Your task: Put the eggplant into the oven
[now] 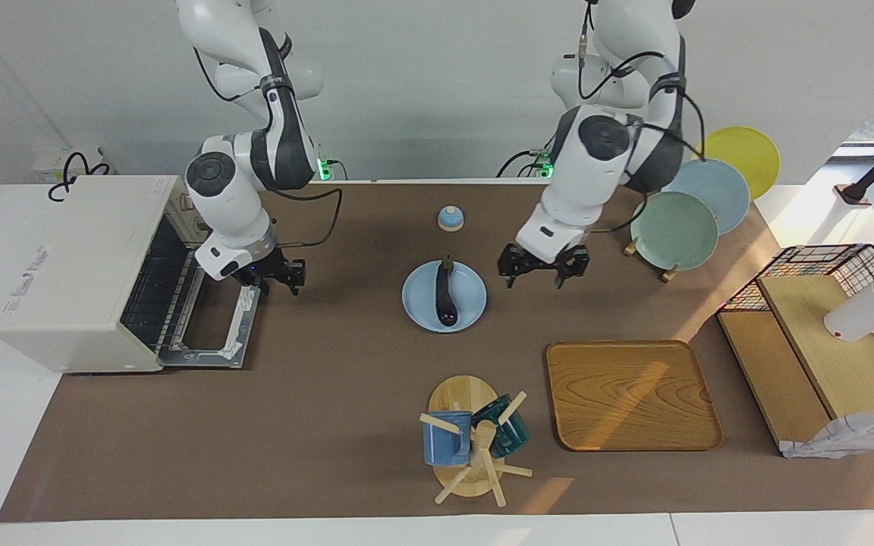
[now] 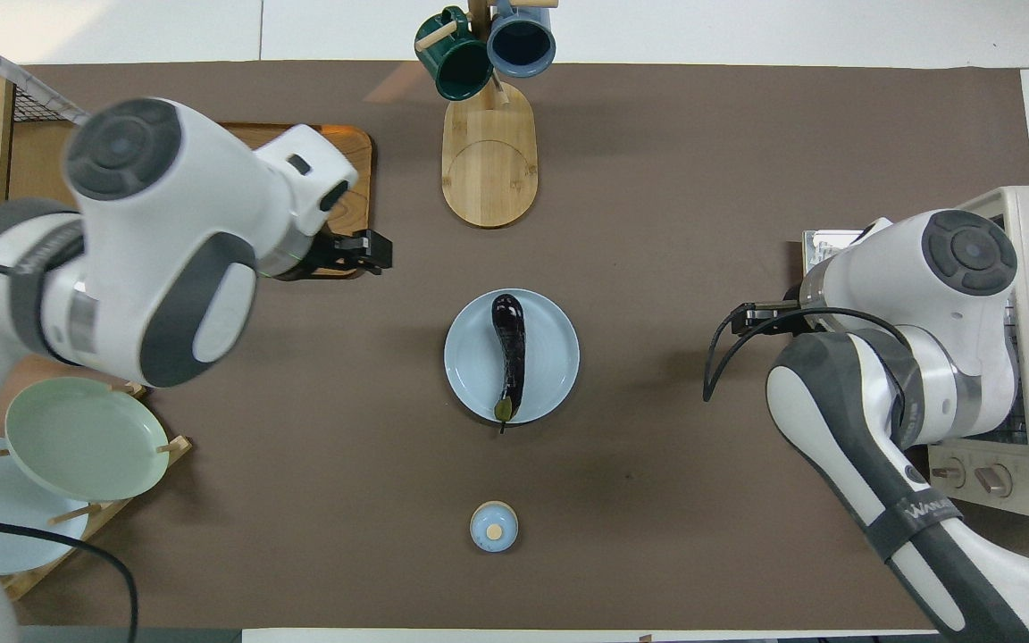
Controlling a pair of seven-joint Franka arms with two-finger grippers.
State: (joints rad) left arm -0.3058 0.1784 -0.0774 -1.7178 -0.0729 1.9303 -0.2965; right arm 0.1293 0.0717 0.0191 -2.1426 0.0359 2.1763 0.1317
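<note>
Facing view: eggplant (image 1: 444,294) lies between left pincer (image 1: 542,270) and right pincer (image 1: 276,277).

tray (image 1: 632,394): wood, nr table's left-arm end
mug rack (image 1: 473,447): 2 mugs, edge farthest fr robots
bell (image 1: 450,218): edge nearest robots

Glossy eggplant (image 2: 509,350) on a smooth glazed plate (image 2: 556,375); matt brown table (image 2: 657,179).

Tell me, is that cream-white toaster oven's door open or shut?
Open. The cream-white toaster oven's dark glass door lies folded down flat on the table, and the wire rack inside shows.
</note>
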